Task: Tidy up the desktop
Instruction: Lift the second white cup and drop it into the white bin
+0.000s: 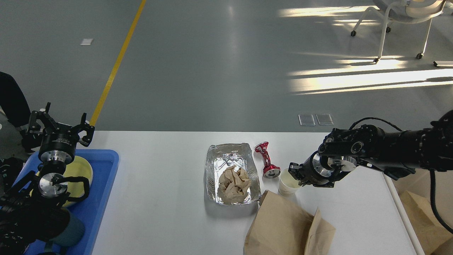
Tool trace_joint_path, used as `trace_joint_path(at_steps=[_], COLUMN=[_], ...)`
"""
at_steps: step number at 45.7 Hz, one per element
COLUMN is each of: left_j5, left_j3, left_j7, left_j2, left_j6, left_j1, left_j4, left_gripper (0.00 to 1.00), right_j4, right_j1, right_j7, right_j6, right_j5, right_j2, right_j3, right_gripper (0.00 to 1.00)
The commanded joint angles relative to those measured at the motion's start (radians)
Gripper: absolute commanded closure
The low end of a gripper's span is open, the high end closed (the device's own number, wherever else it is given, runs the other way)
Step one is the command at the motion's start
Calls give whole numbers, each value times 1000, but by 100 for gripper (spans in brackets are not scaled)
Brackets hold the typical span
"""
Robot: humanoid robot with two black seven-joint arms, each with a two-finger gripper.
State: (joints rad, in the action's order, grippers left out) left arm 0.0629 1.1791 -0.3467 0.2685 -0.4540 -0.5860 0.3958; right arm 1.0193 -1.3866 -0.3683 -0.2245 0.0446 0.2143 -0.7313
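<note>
My right gripper (294, 172) is at the rim of the white paper cup (287, 183); whether it pinches the rim I cannot tell. A careless pull may tip it onto the crushed red can (266, 159) just beside. My left gripper (58, 122) hangs spread, empty, above the blue tray (102, 198). The desktop (159, 198) spreads white and smooth before me, littered mid-right.

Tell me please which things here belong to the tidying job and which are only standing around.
Belongs to the job:
desktop
foil tray with crumpled brown paper
crushed red can
white paper cup, at the right gripper
brown paper bag
blue tray

Only around:
white chair
yellow floor line
</note>
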Motion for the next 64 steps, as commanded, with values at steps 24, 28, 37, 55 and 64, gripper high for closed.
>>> trace_joint_path(at_steps=[24,28,37,55,64], left_j5=[0,0,0,2,0], left_j3=[-1,1,-1,-1,1], left_j7=[0,0,0,0,0], left_j2=[0,0,0,0,0], left_j6=[0,0,0,0,0], left_j1=[0,0,0,0,0], left_j4=[0,0,0,0,0], left_gripper=[4,4,4,4,4], right_j4=[59,56,1,-179,-281], right_j1=[-548,-615,-594,-14,178], right_j7=[5,5,3,5,6], right_j6=[-387,-397,-377,20,168], right_j5=[-9,-12,-12,-15,-14], right_j2=[368,422,496,600,582], right_j3=[-10,-11,-51,-76,-68], right_gripper=[100,100,100,100,11])
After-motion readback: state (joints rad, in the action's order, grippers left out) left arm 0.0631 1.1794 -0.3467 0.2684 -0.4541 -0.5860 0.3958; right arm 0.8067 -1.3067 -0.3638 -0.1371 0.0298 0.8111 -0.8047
